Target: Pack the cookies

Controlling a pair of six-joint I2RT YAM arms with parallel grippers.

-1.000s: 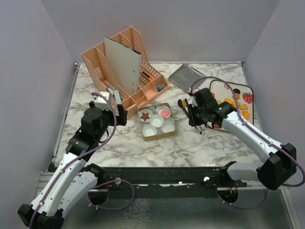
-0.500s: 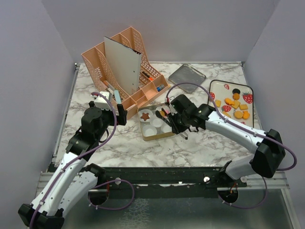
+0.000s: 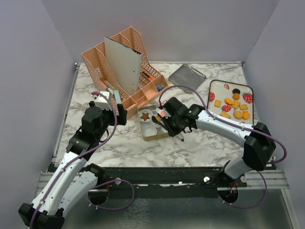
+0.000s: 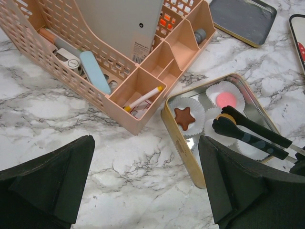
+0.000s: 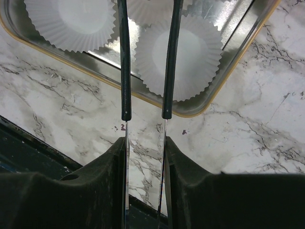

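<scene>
Orange-yellow toy cookie [image 4: 222,117] was pinched in black tongs [image 4: 238,133] above the gold-rimmed rectangular metal tin [image 4: 177,138]. Right gripper [image 5: 145,143] was clamped on the tongs. Left gripper [image 4: 145,191] stood spread, left of the tin. Brown star cookie [image 4: 184,117] lay inside the tin.

A brown star cookie [image 4: 184,117] lies flat in a paper cup [image 4: 196,125] in the tin [image 4: 178,143]; a pink round cookie [image 4: 226,98] lies in the next cup; a small orange cookie [image 4: 222,116] sits between the tips of the tongs [image 4: 252,131] above the tin; the other orange-yellow cookies [image 3: 234,108] and one dark round [image 3: 236,90] lie flat, scattered on the strawberry tray [image 3: 218,91].
</scene>
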